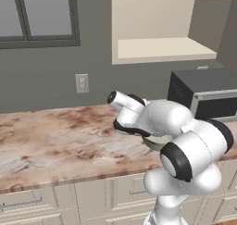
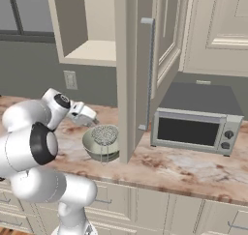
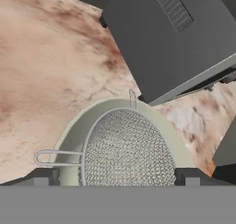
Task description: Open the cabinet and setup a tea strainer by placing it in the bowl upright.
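Hand view: claw [image 3: 118,176] spread wide, gripping nothing | tea strainer [image 3: 126,149] just below it, mesh cup up, seated in bowl [image 3: 73,131], handle over rim | beyond: dark top of the toaster oven | judged: both steps done, only retreat left

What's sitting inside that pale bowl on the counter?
A grey mesh tea strainer sits in the bowl, its wire handle sticking out over the rim. The mesh covers the bowl's bottom, so anything under it is hidden.
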Tool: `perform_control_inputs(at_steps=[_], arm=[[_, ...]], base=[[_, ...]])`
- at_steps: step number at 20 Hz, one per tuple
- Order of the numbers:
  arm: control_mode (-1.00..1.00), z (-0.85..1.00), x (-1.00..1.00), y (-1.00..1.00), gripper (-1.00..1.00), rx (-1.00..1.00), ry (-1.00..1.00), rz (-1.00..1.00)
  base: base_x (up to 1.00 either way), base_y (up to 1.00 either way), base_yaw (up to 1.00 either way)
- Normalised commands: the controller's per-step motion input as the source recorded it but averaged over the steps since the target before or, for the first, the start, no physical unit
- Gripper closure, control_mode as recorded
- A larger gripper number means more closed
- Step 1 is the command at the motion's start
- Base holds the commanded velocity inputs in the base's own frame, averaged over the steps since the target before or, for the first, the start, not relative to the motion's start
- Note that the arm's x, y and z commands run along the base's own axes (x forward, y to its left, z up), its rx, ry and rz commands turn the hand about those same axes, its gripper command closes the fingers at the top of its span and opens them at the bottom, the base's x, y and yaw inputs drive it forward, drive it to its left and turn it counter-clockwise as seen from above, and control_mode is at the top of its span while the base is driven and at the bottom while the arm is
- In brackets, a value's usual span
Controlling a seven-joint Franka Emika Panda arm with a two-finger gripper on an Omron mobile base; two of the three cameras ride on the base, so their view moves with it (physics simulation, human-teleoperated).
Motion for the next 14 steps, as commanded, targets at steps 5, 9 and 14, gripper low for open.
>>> perform_control_inputs(at_steps=[5,9,14], arm=[[-1.0,0.15,0.0,0.0,-1.0,0.13,0.01,0.0],[-1.0,0.16,0.0,0.01,-1.0,0.1,0.0,0.0],[-1.0,0.1,-0.1,0.0,-1.0,0.22,0.0,0.0]], base=[[0.0,0.0,0.0],[0.0,0.0,0.0],[0.0,0.0,0.0]])
